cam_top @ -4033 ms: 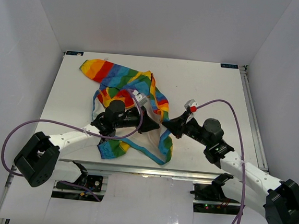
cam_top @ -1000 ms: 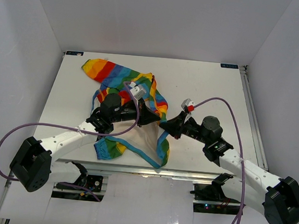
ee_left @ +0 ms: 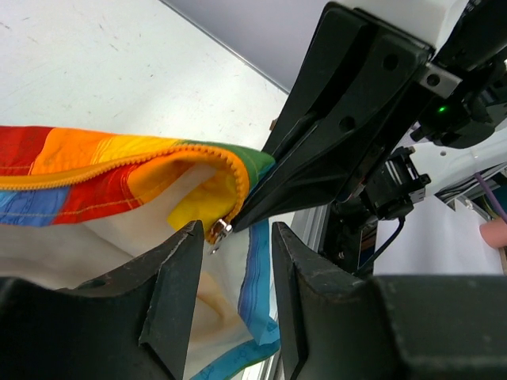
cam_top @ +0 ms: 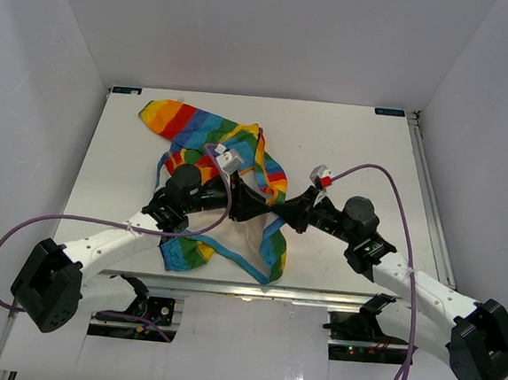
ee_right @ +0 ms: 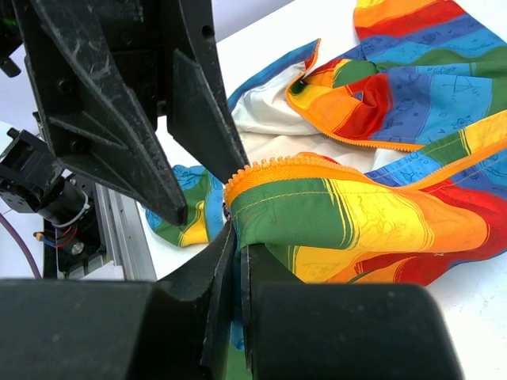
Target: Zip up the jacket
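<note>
lying rumpled on the white tabletop (cam_top: 356, 137), the jacket (cam_top: 197, 127) is stretching from far left to the near middle. right fingers (ee_right: 226, 277) are pinching its green hem corner beside the zipper end; left fingers (ee_left: 186, 261) are standing spread, the zipper pull (ee_left: 218, 232) hanging between them.

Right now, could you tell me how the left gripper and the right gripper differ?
The left gripper stands open; the right gripper is shut. The left grips nothing, with the zipper pull hanging in its gap, while the right pinches the jacket at its zipper edge. Both meet at the same jacket corner, tips facing each other.
</note>
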Robot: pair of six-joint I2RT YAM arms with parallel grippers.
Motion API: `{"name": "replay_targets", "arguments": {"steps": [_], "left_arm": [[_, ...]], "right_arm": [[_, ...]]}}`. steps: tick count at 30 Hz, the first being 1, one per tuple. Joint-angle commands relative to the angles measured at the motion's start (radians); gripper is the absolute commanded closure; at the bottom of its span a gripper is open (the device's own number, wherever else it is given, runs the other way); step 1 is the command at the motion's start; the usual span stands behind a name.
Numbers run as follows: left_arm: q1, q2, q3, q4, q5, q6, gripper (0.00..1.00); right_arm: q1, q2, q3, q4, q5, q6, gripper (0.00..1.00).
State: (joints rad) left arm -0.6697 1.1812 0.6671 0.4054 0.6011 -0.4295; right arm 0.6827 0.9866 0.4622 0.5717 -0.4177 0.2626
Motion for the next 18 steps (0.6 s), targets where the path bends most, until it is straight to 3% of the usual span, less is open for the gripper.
{"name": "replay_targets", "arguments": {"steps": [1,18], "left_arm": [[-0.001,-0.051,-0.043,-0.042,-0.027,0.035,0.49],[-0.001,0.038,-0.063,0.085,-0.021,0.009,0.53]], "right_arm": [[0.002,-0.028,0.016,0.071,0.011,0.009,0.92],[0.002,-0.034,0.004,0.086,-0.001,0.021,0.92]]}}
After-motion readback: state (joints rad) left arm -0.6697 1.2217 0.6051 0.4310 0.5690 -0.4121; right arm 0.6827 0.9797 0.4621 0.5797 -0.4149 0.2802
